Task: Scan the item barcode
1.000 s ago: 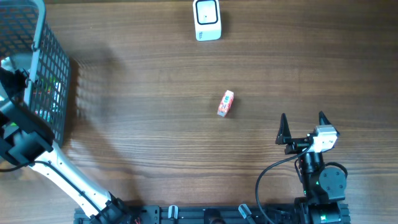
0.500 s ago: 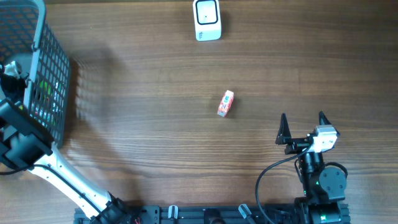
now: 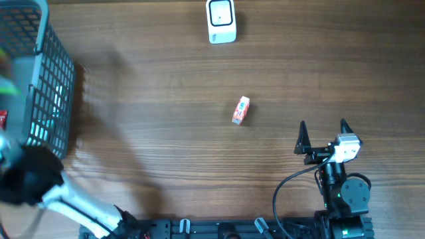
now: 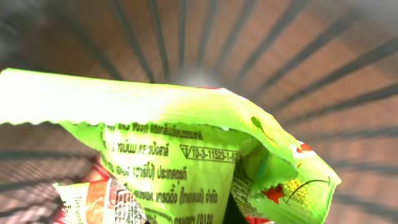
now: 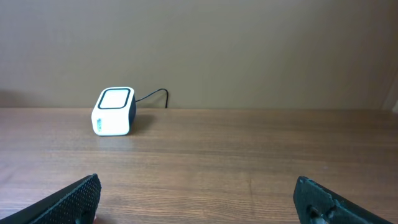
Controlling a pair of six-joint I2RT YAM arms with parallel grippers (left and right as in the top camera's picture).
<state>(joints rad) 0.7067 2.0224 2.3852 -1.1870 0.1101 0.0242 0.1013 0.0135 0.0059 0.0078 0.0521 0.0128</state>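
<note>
Green foil fills the left wrist view: a green packet (image 4: 186, 155), its crimped edge and long axis running left to right, hangs just before the camera above the basket (image 3: 53, 73) at the far left of the table (image 3: 166, 153). The left end effector is clenched, and by my reading it is grasping this packet, though its fingers do not show. A red-orange part of it shows at lower left. Printed text faces the camera; I cannot find a barcode.

The scanner (image 3: 220, 21) stands at the far edge, well apart to the right of the basket, so the packet would have to clear the basket wall and cross bare wood to reach it. The blurred left arm (image 3: 30, 180) carries the item. The right end effector (image 3: 323, 126) is nearer the scanner but released and holding nothing. A small red-and-white box (image 3: 241, 110) lies mid-table, to the near side of that line, so it probably would not obstruct.
</note>
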